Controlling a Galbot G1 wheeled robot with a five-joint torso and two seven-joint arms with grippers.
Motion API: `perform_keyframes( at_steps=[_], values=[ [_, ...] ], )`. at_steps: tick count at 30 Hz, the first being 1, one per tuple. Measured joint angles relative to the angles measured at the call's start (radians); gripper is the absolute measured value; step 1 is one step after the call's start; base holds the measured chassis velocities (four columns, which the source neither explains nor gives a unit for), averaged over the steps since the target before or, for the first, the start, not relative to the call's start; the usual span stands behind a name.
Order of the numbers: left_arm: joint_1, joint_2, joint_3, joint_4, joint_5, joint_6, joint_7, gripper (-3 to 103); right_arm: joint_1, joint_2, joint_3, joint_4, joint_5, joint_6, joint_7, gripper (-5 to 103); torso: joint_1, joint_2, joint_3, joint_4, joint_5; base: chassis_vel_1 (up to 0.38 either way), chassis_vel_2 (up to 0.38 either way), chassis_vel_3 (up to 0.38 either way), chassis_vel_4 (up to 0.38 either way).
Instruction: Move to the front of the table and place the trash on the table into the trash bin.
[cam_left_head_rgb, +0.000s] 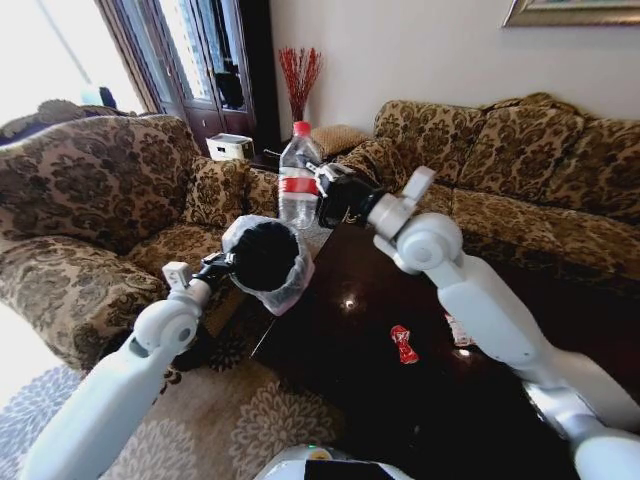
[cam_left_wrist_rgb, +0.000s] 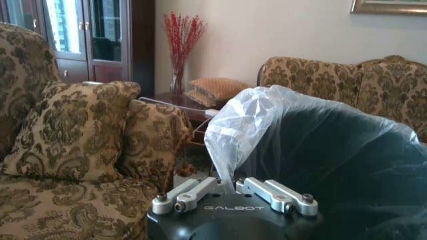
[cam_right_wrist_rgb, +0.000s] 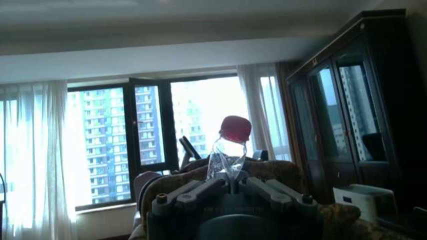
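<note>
My right gripper (cam_left_head_rgb: 322, 200) is shut on a clear plastic bottle (cam_left_head_rgb: 298, 182) with a red label and red cap, held upright just above and behind the trash bin (cam_left_head_rgb: 266, 256). That small black bin with its white bag liner is lifted off the floor, tilted toward me, with my left gripper (cam_left_head_rgb: 222, 266) shut on its rim at the table's left edge. In the left wrist view the liner (cam_left_wrist_rgb: 247, 125) and dark bin interior (cam_left_wrist_rgb: 340, 165) rise past the fingers (cam_left_wrist_rgb: 187, 195). The right wrist view shows the bottle's cap (cam_right_wrist_rgb: 235, 128). A red wrapper (cam_left_head_rgb: 403, 344) and a white packet (cam_left_head_rgb: 459, 331) lie on the dark glossy table (cam_left_head_rgb: 340, 370).
Patterned sofas stand on the left (cam_left_head_rgb: 90, 200) and along the back wall (cam_left_head_rgb: 520, 160). A side table with a vase of red twigs (cam_left_head_rgb: 299, 80) sits in the corner by a dark cabinet (cam_left_head_rgb: 210, 60). A patterned rug (cam_left_head_rgb: 230, 420) covers the floor beside the table.
</note>
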Motion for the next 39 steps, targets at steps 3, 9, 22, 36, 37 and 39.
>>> perform_keyframes(
  at_steps=[3, 9, 22, 36, 37, 39],
  values=[
    [0.005, 0.003, 0.000, -0.003, 0.000, 0.001, 0.000, 3, -0.023, -0.004, -0.025, -0.001, -0.057, -0.008, -0.016, 0, 0.000, 0.000, 0.000, 0.0005, -0.0003, 0.000, 0.000, 0.000, 0.000],
    [0.021, 0.020, -0.039, -0.013, -0.031, 0.009, 0.008, 3, -0.071, -0.015, -0.064, -0.003, -0.219, -0.019, -0.017, 12, 0.000, 0.000, 0.000, 0.0000, 0.0000, 0.000, 0.000, 0.000, 0.000],
    [0.027, 0.022, -0.047, -0.037, -0.037, 0.015, 0.007, 3, -0.069, -0.014, -0.086, -0.001, -0.252, 0.010, 0.028, 54, 0.000, 0.000, 0.000, 0.0002, -0.0003, 0.000, 0.000, 0.000, 0.000],
    [0.108, -0.031, -0.145, -0.081, 0.069, 0.036, 0.004, 3, -0.444, -0.317, 0.252, 0.148, -0.242, -0.072, 0.205, 100, 0.000, 0.000, 0.000, -0.0011, 0.0001, 0.000, 0.000, 0.000, 0.000],
    [0.111, -0.037, -0.143, -0.082, 0.076, 0.029, 0.005, 3, -0.513, -0.336, 0.286, 0.161, -0.266, -0.071, 0.209, 100, 0.000, 0.000, 0.000, -0.0012, 0.0002, 0.000, 0.000, 0.000, 0.000],
    [0.115, -0.043, -0.141, -0.083, 0.083, 0.018, 0.006, 3, -0.618, -0.342, 0.346, 0.181, -0.291, -0.070, 0.230, 100, 0.000, 0.000, 0.000, -0.0004, 0.0002, 0.000, 0.000, 0.000, 0.000]
  ],
)
